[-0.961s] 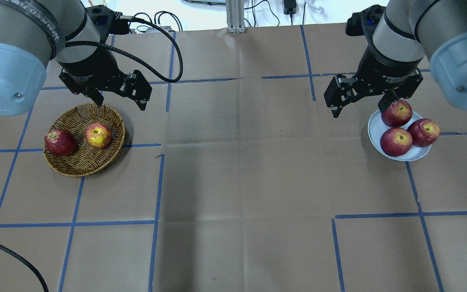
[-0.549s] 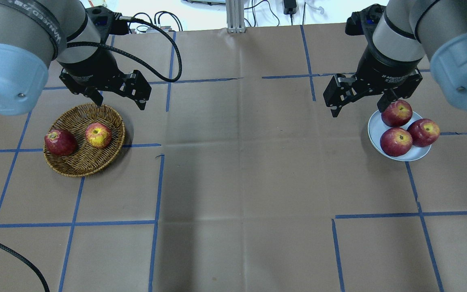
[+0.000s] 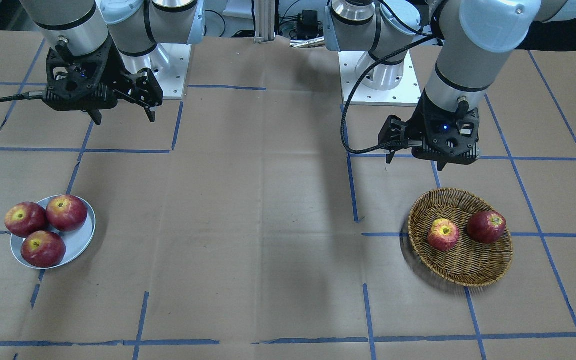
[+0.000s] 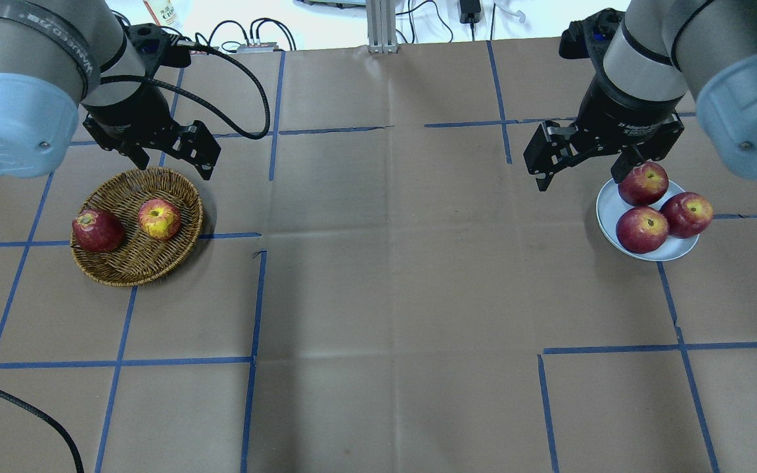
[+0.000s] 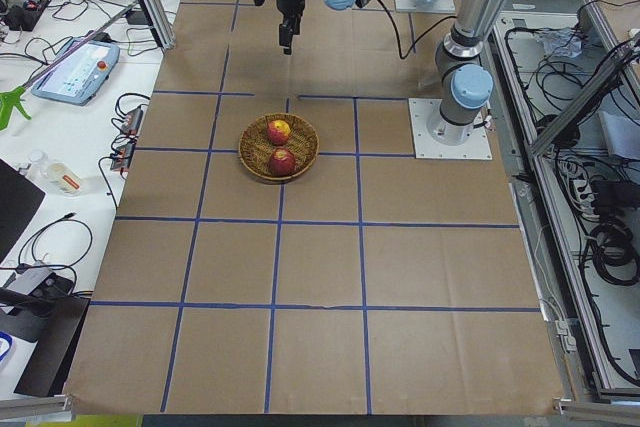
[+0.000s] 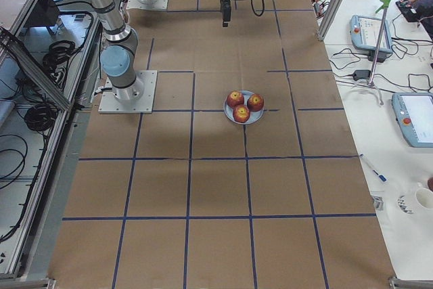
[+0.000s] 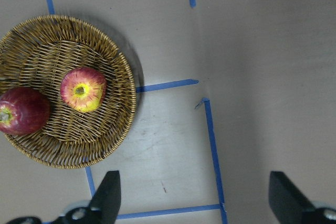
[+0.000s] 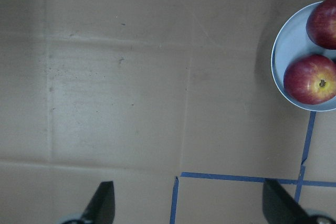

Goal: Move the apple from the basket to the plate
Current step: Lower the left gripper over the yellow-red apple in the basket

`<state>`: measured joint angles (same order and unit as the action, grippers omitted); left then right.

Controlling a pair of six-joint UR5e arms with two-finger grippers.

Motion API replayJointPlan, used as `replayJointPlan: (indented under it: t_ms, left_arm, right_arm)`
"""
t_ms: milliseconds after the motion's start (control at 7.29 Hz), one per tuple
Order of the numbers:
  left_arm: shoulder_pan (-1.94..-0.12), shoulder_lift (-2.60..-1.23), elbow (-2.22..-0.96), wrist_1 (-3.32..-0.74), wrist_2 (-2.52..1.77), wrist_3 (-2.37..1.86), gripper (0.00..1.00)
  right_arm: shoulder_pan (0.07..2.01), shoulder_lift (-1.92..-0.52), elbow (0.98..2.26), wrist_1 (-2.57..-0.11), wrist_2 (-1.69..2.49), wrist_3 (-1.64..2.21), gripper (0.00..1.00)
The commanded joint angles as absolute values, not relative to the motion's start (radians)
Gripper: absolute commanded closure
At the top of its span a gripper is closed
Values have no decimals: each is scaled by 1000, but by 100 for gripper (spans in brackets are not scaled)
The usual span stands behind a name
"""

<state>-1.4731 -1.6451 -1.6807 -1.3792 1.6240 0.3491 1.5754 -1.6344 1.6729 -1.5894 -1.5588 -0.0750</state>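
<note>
The pale apple with its yellow stem patch lies in the wicker basket, right of centre; it also shows in the left wrist view and the front view. My left gripper is open and empty, above the table at the basket's far rim. The blue-grey plate at the right holds three deep red apples. My right gripper is open and empty, above the table just left of the plate's far edge.
A dark red apple lies at the basket's left side, close to the pale one. The three apples fill most of the plate. Blue tape lines cross the brown table. A black cable lies at the front left.
My left gripper has shifted to the left along the basket's far rim, still open. The right gripper and the apples have not moved.
</note>
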Motion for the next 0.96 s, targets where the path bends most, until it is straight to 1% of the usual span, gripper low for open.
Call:
replayJointPlan:
  t_ms: [0,137,549,824]
  left_arm:
    - [-1326,-1658,-1750,-1353,1618,430,5]
    - [-1284,-1667,-1761,-1353,1618,431,4]
    - [-1275,-1742,-1779,-1253,1574,434,4]
    - [-1276,-1825,-1786,-1123,1571,652,5]
  right_arm:
    - [1575,-1640,1675,-1591,-1560,-77,0]
    - [1575,-1640,1675,-1591,-1560,-77,0]
    - [1575,-1640,1675,-1591,-1560,-75,0]
    - [1575,-1640,1675,-1591,-1560,-75,0]
